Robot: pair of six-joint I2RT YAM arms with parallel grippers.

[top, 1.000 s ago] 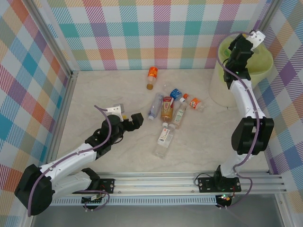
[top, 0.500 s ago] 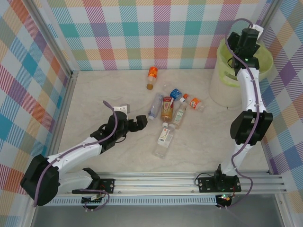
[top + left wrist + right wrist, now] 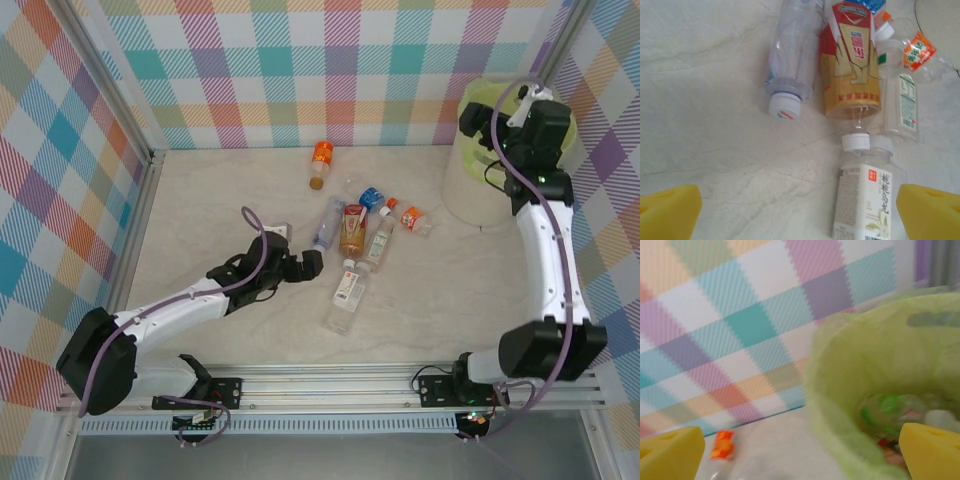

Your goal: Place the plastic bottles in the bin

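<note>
**As the right arm lets go over the bin, the left closes in on the pile**

While the left gripper has slid across the table over the last second, its fingers have stayed spread wide and empty. It now sits at about 8 o'clock of the bottles, just beside the white-label bottle. In its wrist view that bottle lies between the open pads, cap pointing away. By our count seven bottles lie on the table. Six are in a loose cluster at the centre, and the orange bottle lies apart at 12 o'clock.

Over at 2 o'clock of the table, the right gripper has swung from above the middle of the bin to its 9 o'clock rim. Its fingers have sprung apart there and nothing sits between them. Its wrist view looks into the green bag, where blurred bottle shapes lie at the bottom.

We judge one bottle has just been dropped in. The right arm is free, and the left is lined up for the next pick.
</note>
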